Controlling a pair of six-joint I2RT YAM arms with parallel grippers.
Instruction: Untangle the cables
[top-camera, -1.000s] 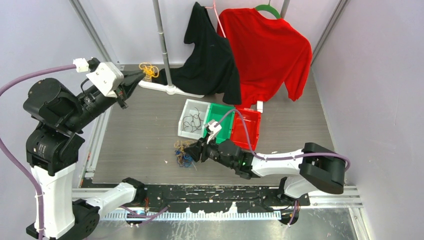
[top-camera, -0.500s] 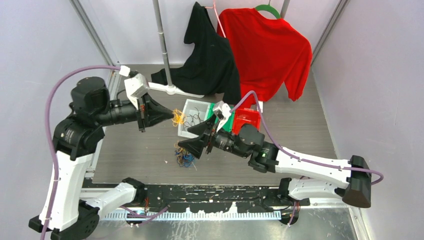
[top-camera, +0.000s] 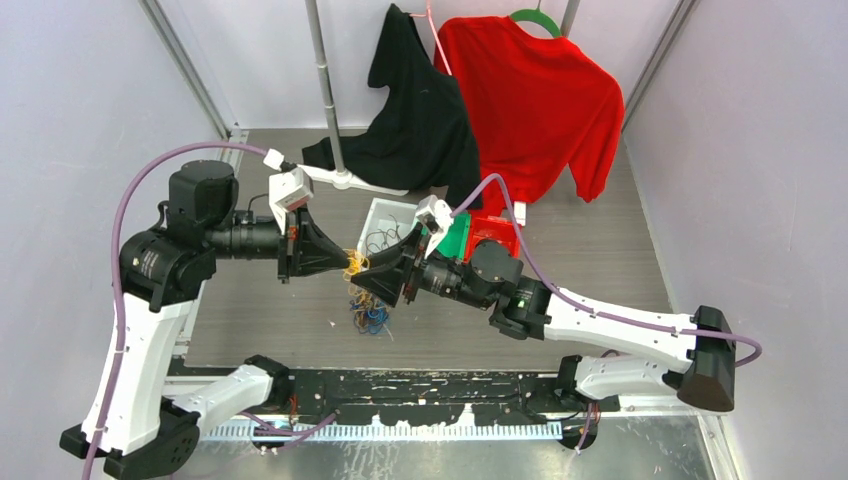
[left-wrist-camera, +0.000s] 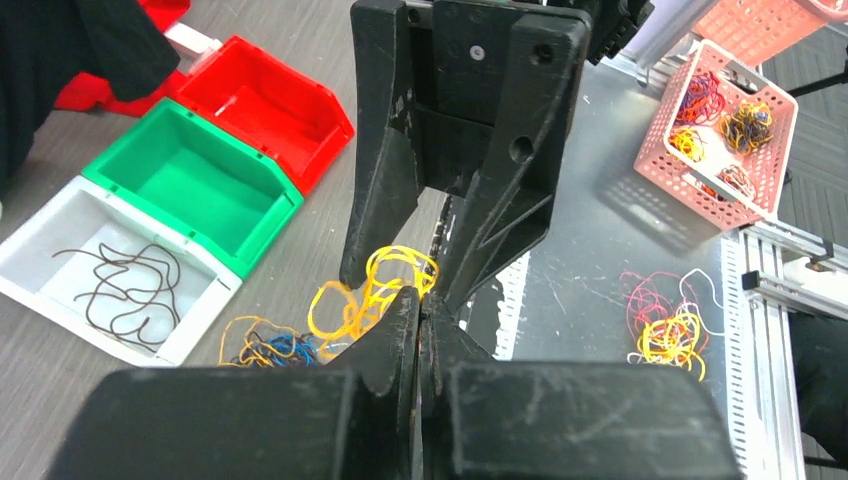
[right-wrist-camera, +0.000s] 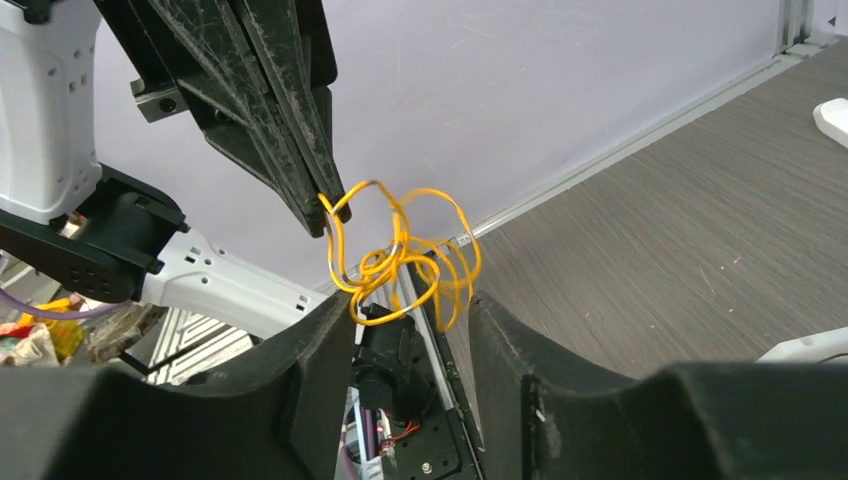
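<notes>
Two pincers meet in the air above the worktop (top-camera: 260, 300). Left pincer (left-wrist-camera: 420, 302) is clamped shut on a yellow cable tangle (right-wrist-camera: 405, 262). Right pincer (right-wrist-camera: 408, 300) is open, one jaw either side of the tangle's lower loops. Blue-yellow cable pile (top-camera: 368, 315) lies beneath on the worktop; dark cables (left-wrist-camera: 125, 290) are in the white bin (left-wrist-camera: 205, 315).

White-black arms (top-camera: 125, 360), purple hoses (top-camera: 128, 195), black pincers (left-wrist-camera: 420, 310)

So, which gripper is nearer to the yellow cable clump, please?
Left. The left gripper is shut on the yellow cable clump; the right gripper stands open, straddling its hanging loops without clamping them.
</notes>
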